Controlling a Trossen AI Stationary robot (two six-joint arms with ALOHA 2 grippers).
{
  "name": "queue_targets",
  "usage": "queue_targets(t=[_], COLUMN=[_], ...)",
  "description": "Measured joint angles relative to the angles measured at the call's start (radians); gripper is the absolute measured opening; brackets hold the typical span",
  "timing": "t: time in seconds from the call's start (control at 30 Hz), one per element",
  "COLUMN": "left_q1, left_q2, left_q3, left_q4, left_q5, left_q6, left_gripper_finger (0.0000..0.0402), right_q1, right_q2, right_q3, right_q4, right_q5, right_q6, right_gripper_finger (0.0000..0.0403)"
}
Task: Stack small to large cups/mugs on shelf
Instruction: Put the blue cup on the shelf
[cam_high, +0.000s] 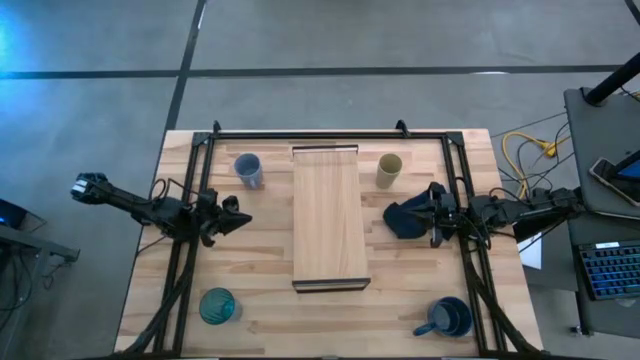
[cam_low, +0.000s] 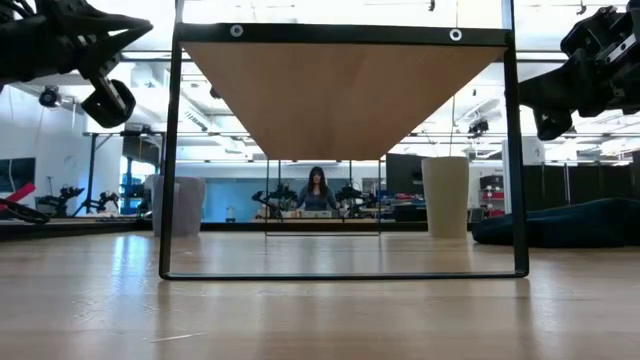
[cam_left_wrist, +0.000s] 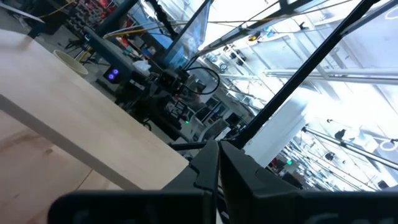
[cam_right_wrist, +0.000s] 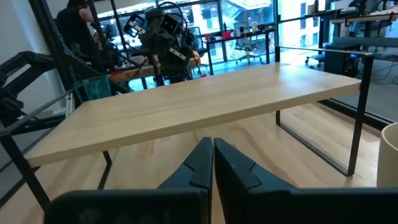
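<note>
The left gripper (cam_high: 240, 217) hovers with its two dark fingers pressed together on nothing, just left of the long rectangular light-wood shelf (cam_high: 329, 215), which stands on a thin black metal frame with its top bare. Behind this gripper, near the table's far edge, stands the pale blue-grey mug (cam_high: 248, 169); in front of it, toward the near edge, stands the teal see-through ribbed glass (cam_high: 218, 305). Right of the shelf, the small tan cup (cam_high: 389, 170) stands at the far side, behind the right gripper (cam_high: 434, 214), whose fingers are likewise together and empty. A crumpled dark navy cloth (cam_high: 404, 218) lies beneath that gripper's fingers. The wider dark blue handled mug (cam_high: 449, 317) sits at the near edge, in front of the right gripper.
</note>
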Motion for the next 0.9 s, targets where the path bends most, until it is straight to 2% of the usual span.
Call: queue_targets(t=[0.43, 0.53, 0.67, 0.9], left_q1=[0.000, 0.000, 0.000, 0.000], left_q2=[0.000, 0.000, 0.000, -0.007], left_q3=[0.000, 0.000, 0.003, 0.006], left_q4=[0.002, 0.004, 0.053, 0.072], left_q5=[-0.004, -0.035, -0.126, -0.178], left_q6=[0.011, 0.060, 0.153, 0.161], left_gripper_finger=[0.0000, 0.0000, 0.0000, 0.0000], right_q1=[0.000, 0.000, 0.000, 0.000], right_q2=[0.000, 0.000, 0.000, 0.000], right_q3=[0.000, 0.000, 0.000, 0.000], right_q4=[0.000, 0.000, 0.000, 0.000], right_q5=[0.000, 0.000, 0.000, 0.000], right_q6=[0.059, 0.059, 0.059, 0.057], right_gripper_finger=[0.0009, 0.0009, 0.0009, 0.0009])
